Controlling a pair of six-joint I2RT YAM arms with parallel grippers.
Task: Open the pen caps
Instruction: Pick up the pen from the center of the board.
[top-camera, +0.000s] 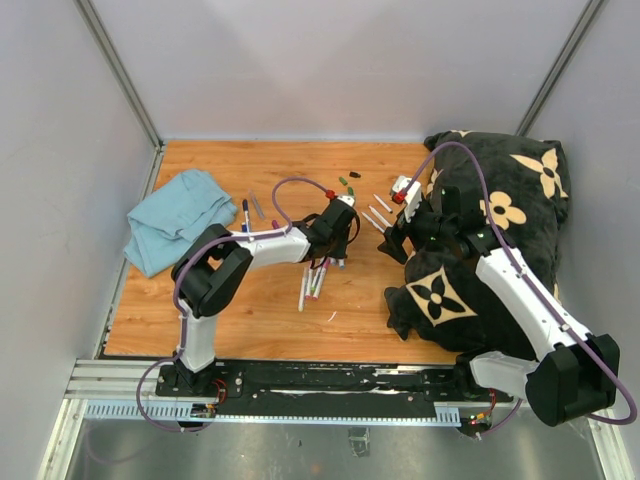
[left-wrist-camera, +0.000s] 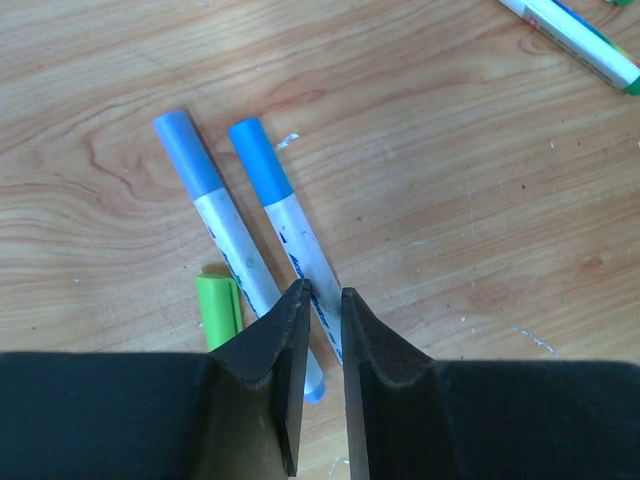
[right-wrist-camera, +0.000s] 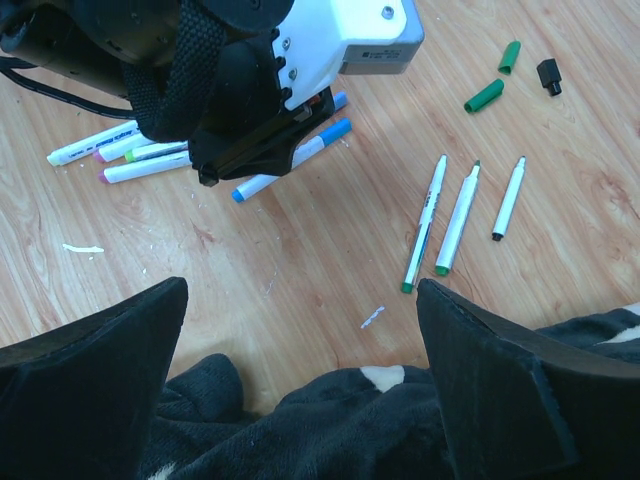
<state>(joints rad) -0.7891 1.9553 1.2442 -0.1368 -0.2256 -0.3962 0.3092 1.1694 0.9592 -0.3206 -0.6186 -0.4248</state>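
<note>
the left gripper (left-wrist-camera: 322, 300) has its fingers close together, with the white middle of a pen (left-wrist-camera: 295, 235) between them. we think it holds the pen, but we cannot tell if the pen is up off the table (left-wrist-camera: 480, 200) or lying on it. the blue cap (left-wrist-camera: 258, 150) sits on the far end of this pen, out in front of the fingers and a bit to the left in the left wrist view. it is not off yet. the pen's long line runs from the fingers out to the cap. a second pen (left-wrist-camera: 235, 250) lies just beside it.

the right gripper (right-wrist-camera: 300, 285) is wide open and holds nothing. it hangs over the edge of the dark blanket (right-wrist-camera: 330, 420), near the left gripper but apart from it. in its view the cap end sticks out free. so we think the right gripper should come over, pinch the cap and pull along the pen's line.
</note>
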